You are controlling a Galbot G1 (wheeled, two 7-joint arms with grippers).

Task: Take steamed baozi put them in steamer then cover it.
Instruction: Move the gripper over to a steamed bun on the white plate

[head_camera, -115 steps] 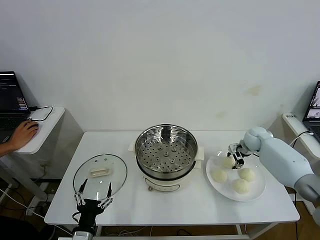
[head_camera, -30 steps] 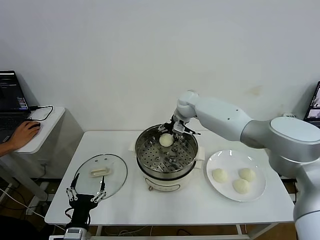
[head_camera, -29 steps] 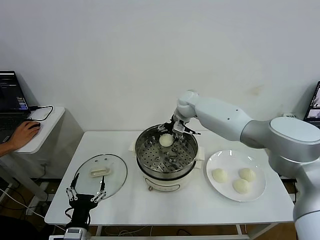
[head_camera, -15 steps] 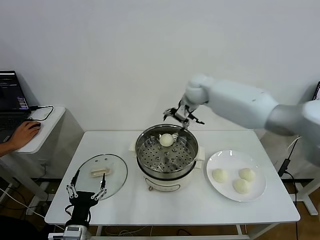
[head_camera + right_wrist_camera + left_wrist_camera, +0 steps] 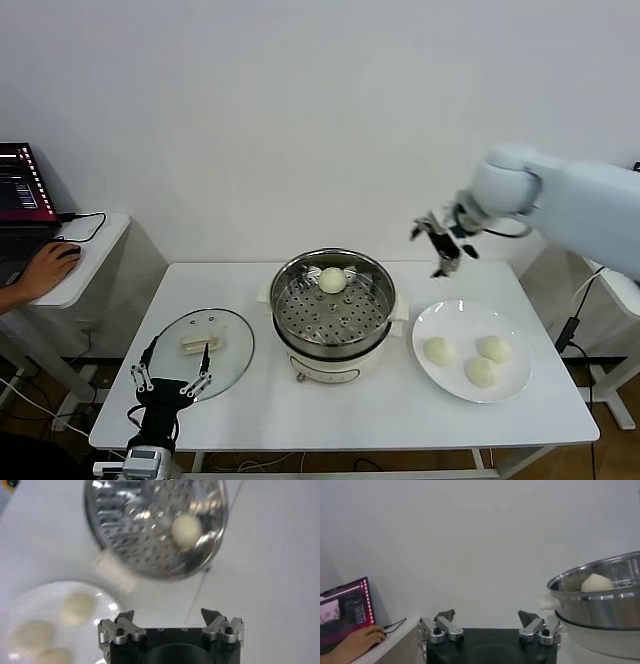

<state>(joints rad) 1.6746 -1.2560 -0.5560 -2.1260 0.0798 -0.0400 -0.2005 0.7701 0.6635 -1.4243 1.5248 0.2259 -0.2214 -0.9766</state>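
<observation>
Right gripper (image 5: 445, 243) raised in the air behind and to the right of the steamer (image 5: 333, 310), jaws spread wide with nothing between them, carried on a white arm reaching in from the right. Left gripper (image 5: 168, 377) raised at the near left of the steamer, fingers pointing away from the body and spread wide, empty. In the left wrist view, left gripper (image 5: 487, 621) level with the steamer's wall, well apart from it.
</observation>
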